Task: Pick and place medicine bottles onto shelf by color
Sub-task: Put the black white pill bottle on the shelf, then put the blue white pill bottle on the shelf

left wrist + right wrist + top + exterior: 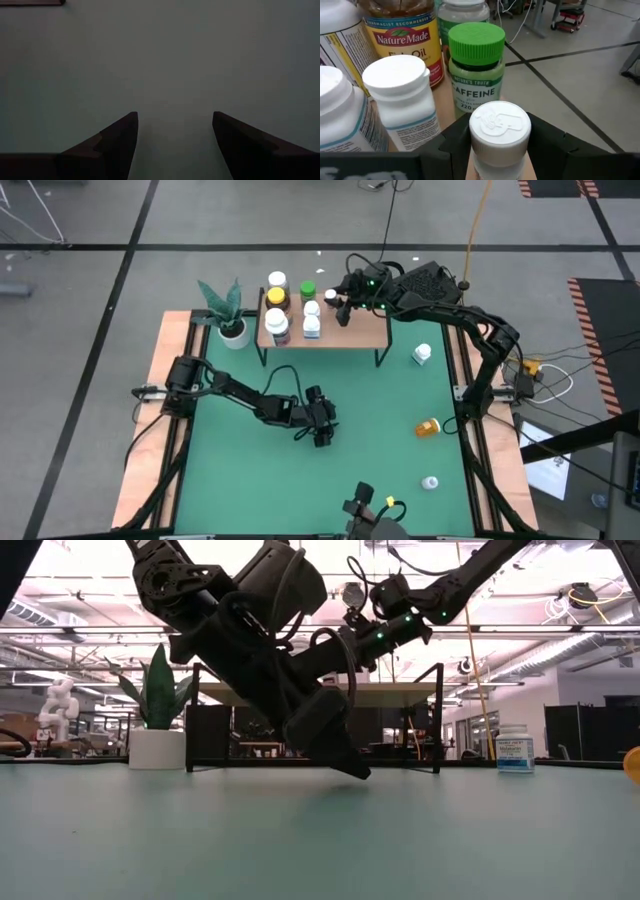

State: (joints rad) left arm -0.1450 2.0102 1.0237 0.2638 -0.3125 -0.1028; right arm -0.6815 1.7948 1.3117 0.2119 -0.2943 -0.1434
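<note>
My right gripper (338, 308) is over the light-wood shelf (360, 332) at the table's far side, shut on a small white-capped medicine bottle (500, 127). Just past it on the shelf stand a green-capped bottle (476, 65), a white one (402, 95), an amber one with a yellow label (402, 35) and more white ones. My left gripper (175, 117) hangs open close above the bare green mat at mid-table (322, 435), with nothing between its fingers. My right gripper pinches the white-capped bottle by its body just below the cap (490, 162), one finger (445, 147) on each side. The fingers come nearly level from the table's right side. The bottle stands upright, cap up, over the shelf board; its foot is hidden.
A white pot with a green plant (228, 315) stands left of the shelf. On the mat to the right are a white bottle (422, 354), an orange one lying down (428, 426) and a small white one (430, 482). The shelf's right half is bare wood.
</note>
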